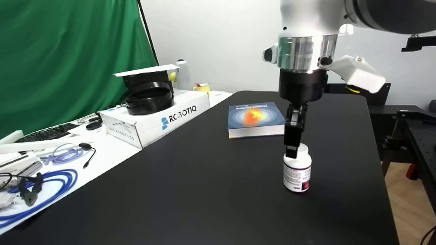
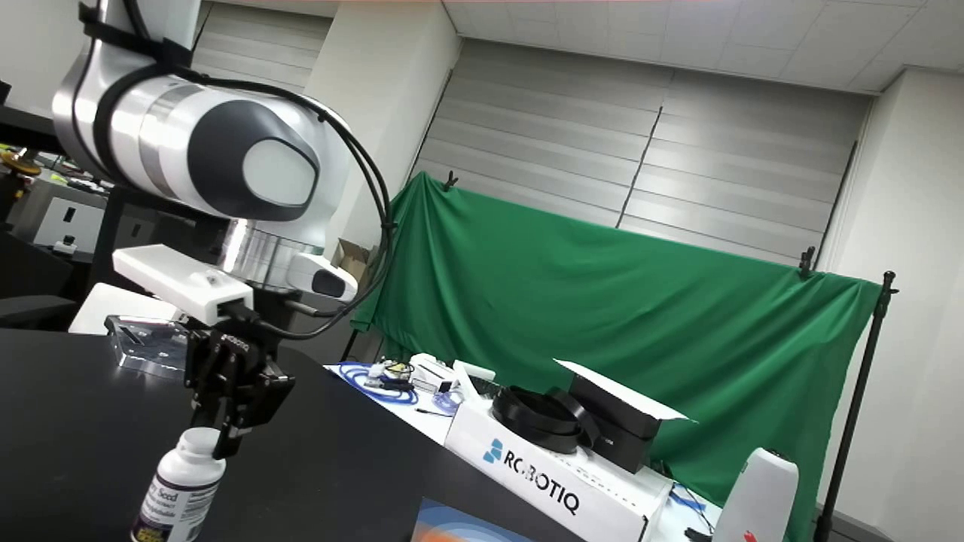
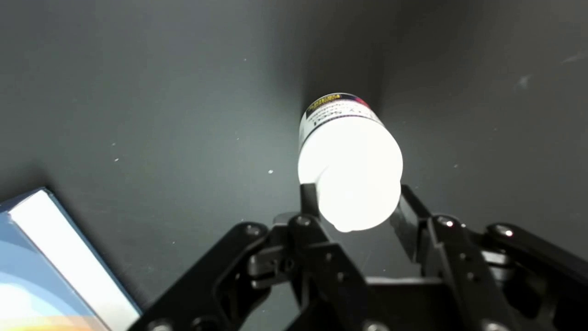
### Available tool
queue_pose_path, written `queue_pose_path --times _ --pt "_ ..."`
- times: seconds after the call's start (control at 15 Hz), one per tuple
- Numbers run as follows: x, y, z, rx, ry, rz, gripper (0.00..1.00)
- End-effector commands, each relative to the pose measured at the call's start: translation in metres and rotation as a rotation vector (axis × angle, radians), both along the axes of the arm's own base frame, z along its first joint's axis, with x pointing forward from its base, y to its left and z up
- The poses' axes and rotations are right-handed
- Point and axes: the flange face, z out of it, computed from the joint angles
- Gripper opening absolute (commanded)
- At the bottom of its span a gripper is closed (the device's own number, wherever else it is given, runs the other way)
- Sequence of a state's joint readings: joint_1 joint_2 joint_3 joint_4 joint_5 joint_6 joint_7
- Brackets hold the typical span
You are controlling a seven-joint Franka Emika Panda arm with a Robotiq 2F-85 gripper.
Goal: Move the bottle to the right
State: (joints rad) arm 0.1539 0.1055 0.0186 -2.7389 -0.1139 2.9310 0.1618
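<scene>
In the wrist view, the Robotiq gripper (image 3: 359, 196) pinches the white pill bottle (image 3: 348, 145) by its cap (image 3: 360, 204), fingertips (image 3: 309, 200) against both sides. In both exterior views, the bottle extends below them, a blue book (image 1: 255, 116) lying apart.

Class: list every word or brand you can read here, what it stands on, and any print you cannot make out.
"ROBOTIQ": front of the white box, in both exterior views.
"ROBOTIQ": small, on the gripper, in an exterior view.
"Seed": on the bottle; other print there is too blurred.
Too small to read: the title on the blue book, lettering on the white box's end.
</scene>
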Motion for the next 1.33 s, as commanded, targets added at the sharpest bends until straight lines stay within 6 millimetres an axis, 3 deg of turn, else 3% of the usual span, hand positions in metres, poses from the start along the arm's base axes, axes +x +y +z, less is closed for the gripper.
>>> queue_pose_path --times 0.0,0.47,0.93,1.27 --pt "0.025 -0.034 0.026 -0.064 -0.043 -0.021 0.19" --pt "0.071 -0.124 0.053 -0.141 -0.099 -0.118 0.19" --pt "0.060 -0.206 0.060 -0.209 -0.068 -0.245 0.19" --pt "0.084 -0.249 0.054 -0.204 -0.069 -0.333 0.19"
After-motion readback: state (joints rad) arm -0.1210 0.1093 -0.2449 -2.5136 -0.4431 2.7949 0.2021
